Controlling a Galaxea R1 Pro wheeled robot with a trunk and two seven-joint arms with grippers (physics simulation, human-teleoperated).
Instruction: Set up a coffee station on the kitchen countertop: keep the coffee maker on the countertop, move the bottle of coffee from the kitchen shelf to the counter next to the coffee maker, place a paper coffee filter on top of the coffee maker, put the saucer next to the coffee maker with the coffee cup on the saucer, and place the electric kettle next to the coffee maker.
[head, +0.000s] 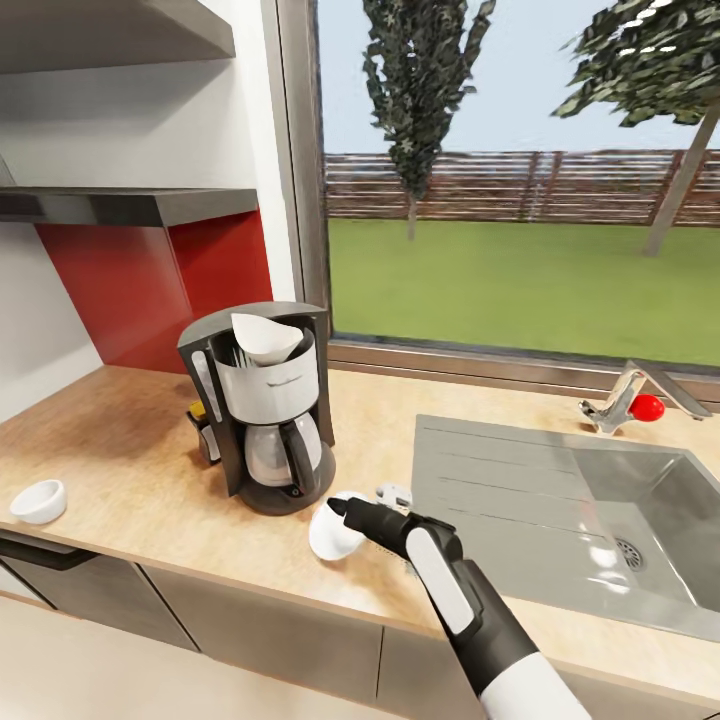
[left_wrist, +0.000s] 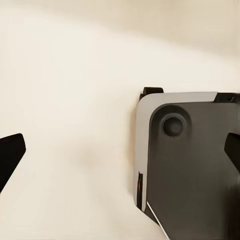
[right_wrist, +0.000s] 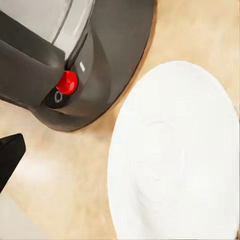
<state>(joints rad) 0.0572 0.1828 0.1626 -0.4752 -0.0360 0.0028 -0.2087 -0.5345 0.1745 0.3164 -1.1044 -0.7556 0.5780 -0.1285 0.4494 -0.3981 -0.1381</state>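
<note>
Head view: the coffee maker (head: 262, 405) stands on the countertop (head: 130, 480) with the paper coffee filter (head: 264, 338) seated in its top. The bottle of coffee (head: 203, 428) sits just behind its left side. The coffee cup (head: 39, 500) rests near the counter's front left edge, well apart from the machine. The right gripper (head: 338, 512) is at the saucer (head: 333, 532), which appears tilted, just right of the machine's base and close to the front edge. Whether the fingers are clamped on the saucer or released cannot be told here. The sink (head: 640, 520) lies to the right.

Left wrist view: the camera looks at a pale surface and a grey-and-black part of the robot's own body (left_wrist: 185, 165). Two dark fingertips show, one at each side edge of the frame; the left gripper's state cannot be told.

Right wrist view: the saucer (right_wrist: 175, 155) lies close beside the coffee maker's base (right_wrist: 100, 75), red switch (right_wrist: 67, 82) visible, over the countertop (right_wrist: 65, 190). One fingertip (right_wrist: 9, 155) shows.

Risk, in my judgement: a release while the saucer is tilted could let it roll or slide off the front edge. A sideways shove could nudge the machine and unseat the filter.
</note>
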